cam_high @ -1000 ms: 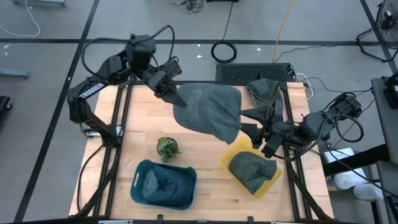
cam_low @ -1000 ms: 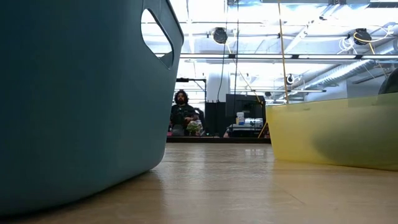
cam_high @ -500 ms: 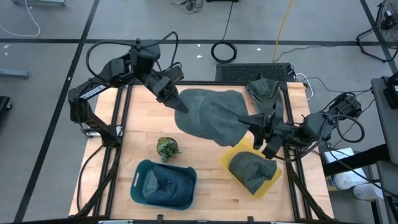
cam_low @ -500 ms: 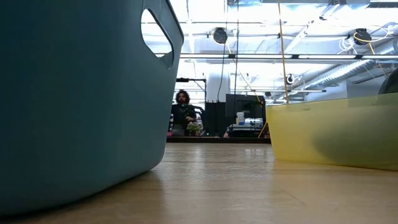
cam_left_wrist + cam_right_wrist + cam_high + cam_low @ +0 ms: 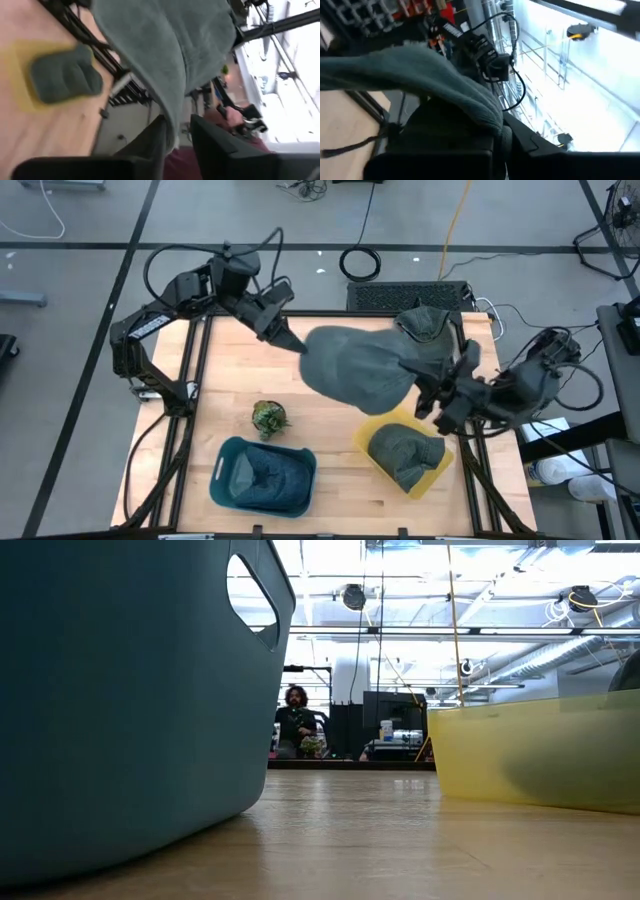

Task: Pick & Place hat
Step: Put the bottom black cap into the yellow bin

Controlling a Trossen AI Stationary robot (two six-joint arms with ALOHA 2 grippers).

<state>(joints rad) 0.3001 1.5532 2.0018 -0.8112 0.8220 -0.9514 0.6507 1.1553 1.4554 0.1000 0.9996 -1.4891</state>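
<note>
Above the wooden table [image 5: 330, 450], a grey hat [image 5: 360, 365] hangs between two robot arms. The left gripper [image 5: 294, 342], left of the hat, is letting go of its edge; the left wrist view shows cloth between the dark fingers [image 5: 210, 145]. Left of and below the hat sit a small green plant [image 5: 268, 417] and a teal bin [image 5: 263, 474] holding another hat. Just below the held hat, a yellow bin [image 5: 372, 432] holds a third. The right gripper [image 5: 432, 385] is clamped on the hat's right edge, beside a further hat [image 5: 425, 323] draped on the frame.
</note>
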